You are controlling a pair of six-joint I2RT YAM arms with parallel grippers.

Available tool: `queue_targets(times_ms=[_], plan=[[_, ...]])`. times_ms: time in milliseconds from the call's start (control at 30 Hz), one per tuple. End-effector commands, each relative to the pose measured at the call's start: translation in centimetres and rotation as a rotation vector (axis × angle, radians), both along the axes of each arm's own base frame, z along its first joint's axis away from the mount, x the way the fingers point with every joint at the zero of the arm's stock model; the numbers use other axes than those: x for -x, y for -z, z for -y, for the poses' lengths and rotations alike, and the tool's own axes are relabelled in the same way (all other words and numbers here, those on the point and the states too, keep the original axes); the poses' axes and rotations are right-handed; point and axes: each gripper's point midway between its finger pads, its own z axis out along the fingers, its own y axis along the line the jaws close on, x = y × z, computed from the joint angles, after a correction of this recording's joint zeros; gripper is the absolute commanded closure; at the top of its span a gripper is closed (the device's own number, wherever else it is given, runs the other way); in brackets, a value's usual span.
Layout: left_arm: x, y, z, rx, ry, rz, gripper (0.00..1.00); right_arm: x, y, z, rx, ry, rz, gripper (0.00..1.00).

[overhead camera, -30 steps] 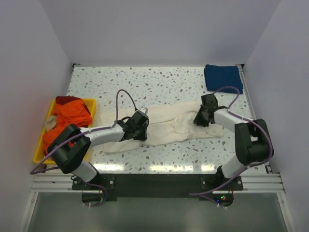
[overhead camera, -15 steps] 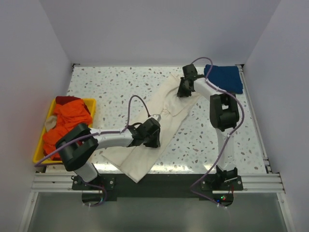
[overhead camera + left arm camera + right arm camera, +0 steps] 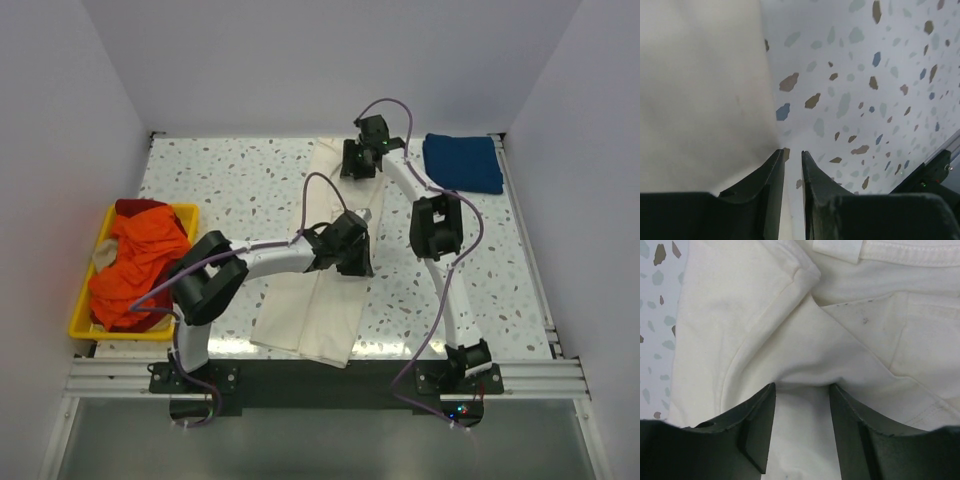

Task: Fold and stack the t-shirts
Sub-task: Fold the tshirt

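Top view only: the cream t-shirt [image 3: 310, 310] lies as one long strip down the middle of the counter [image 3: 220, 190]. Its long axis runs far to near, leaning a little left toward the near end. That near end laps over the counter's near edge. The dark blue t-shirt [image 3: 462, 162] is folded at the far right corner, well apart. The orange t-shirt [image 3: 140, 260] is heaped in the yellow tray [image 3: 80, 325] at the left, with the red t-shirt [image 3: 135, 207] at the tray's far end.

Right wrist view only: collar rib and a label at the top of frame, a sleeve seam on the left, so the collar end points far. My right tool [image 3: 802, 385] sits at that end, fingers apart, open over the cloth. Creases run in toward the gap.

Left wrist view only: my left tool [image 3: 792, 152] is at the strip's right edge, about midway along. Its jaws are nearly together, hovering above the shirt's edge, which lies flat on the counter. Bare speckled counter lies to the right.

Hard to make out: from above, my own wrists cover both sets of fingertips. I cannot tell how the sleeves are tucked. The cloth in the tray is tangled, so the number of shirts there is unclear.
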Motion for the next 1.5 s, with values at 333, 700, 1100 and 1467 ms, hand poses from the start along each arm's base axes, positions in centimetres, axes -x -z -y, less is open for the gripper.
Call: queue_targets(times_ms=[333,700,1100,1467], plan=[[-0.3,-4.8,-5.9,-0.017,0.069,0.112,0.77,2.0,-12.2,2.4,-0.101,0.111,0.140,0.36],[6.4,-1.2,-7.0,-0.062,0.192,0.058,0.80,6.8,-4.1,4.0,-0.052,0.150,-0.010,0.61],[6.4,1.4,-5.1,-0.045,0.218,0.005,0.82,3.1,2.1,4.5,0.027,0.127,-0.090,0.71],[2.8,1.8,-0.5,-0.014,0.159,-0.012,0.83,-2.1,1.7,4.3,0.017,0.077,0.014,0.64]])
